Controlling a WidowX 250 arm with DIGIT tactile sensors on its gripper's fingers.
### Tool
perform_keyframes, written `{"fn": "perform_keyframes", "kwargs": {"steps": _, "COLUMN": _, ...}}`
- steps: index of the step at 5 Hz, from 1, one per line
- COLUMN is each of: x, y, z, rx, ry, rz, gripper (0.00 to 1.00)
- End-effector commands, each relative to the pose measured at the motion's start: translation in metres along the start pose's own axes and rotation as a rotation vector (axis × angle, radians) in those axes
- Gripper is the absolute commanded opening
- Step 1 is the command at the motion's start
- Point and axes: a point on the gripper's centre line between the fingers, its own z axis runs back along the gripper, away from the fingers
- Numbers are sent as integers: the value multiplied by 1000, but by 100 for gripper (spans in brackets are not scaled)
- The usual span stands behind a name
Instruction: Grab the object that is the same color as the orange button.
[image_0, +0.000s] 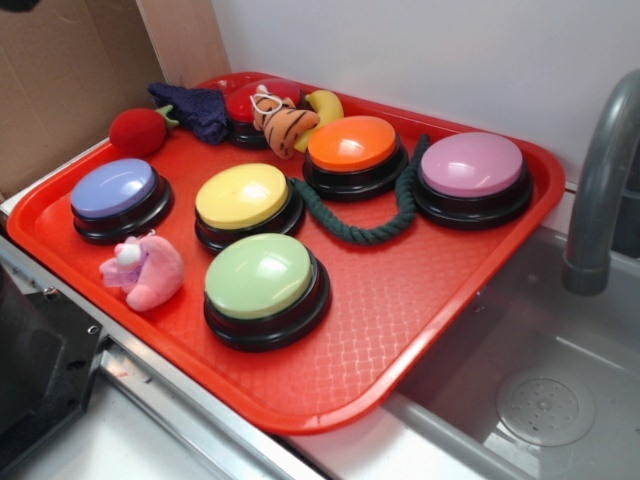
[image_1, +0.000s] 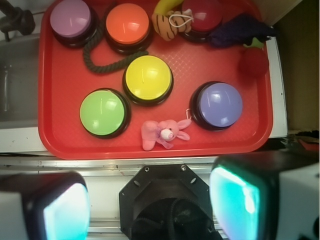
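Note:
A small orange plush tiger (image_0: 283, 120) with black stripes lies at the back of the red tray (image_0: 420, 330), between the red button (image_0: 262, 100) and the orange button (image_0: 353, 145). In the wrist view the tiger (image_1: 167, 24) sits at the top, right of the orange button (image_1: 128, 25). My gripper (image_1: 150, 205) is open and empty, high above the near side of the tray, over the robot base. Its two fingers (image_1: 62, 207) frame the bottom of the wrist view. The gripper does not show in the exterior view.
On the tray are purple (image_0: 472, 168), yellow (image_0: 243, 198), green (image_0: 260, 280) and blue (image_0: 115, 192) buttons, a pink plush (image_0: 145, 272), a green rope (image_0: 370, 225), a banana (image_0: 325, 105), a red plush (image_0: 137, 130) and a dark purple plush (image_0: 195, 105). A faucet (image_0: 600, 180) and sink stand right.

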Motion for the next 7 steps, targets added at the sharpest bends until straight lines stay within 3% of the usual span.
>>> {"fn": "perform_keyframes", "kwargs": {"steps": 1, "x": 0, "y": 0, "z": 0, "rx": 0, "ry": 0, "rz": 0, "gripper": 100}}
{"fn": "perform_keyframes", "kwargs": {"steps": 2, "x": 23, "y": 1, "z": -13, "rx": 35, "ry": 64, "rz": 238, "gripper": 100}}
{"fn": "perform_keyframes", "kwargs": {"steps": 3, "x": 47, "y": 1, "z": -33, "rx": 22, "ry": 23, "rz": 418, "gripper": 100}}
{"fn": "perform_keyframes", "kwargs": {"steps": 4, "x": 69, "y": 8, "z": -48, "rx": 57, "ry": 12, "rz": 528, "gripper": 100}}
{"fn": "perform_keyframes", "kwargs": {"steps": 6, "x": 123, "y": 38, "z": -97, "rx": -36, "ry": -203, "rz": 829, "gripper": 100}}
{"fn": "perform_keyframes", "kwargs": {"steps": 7, "x": 144, "y": 62, "z": -119, "rx": -48, "ry": -259, "rz": 979, "gripper": 100}}
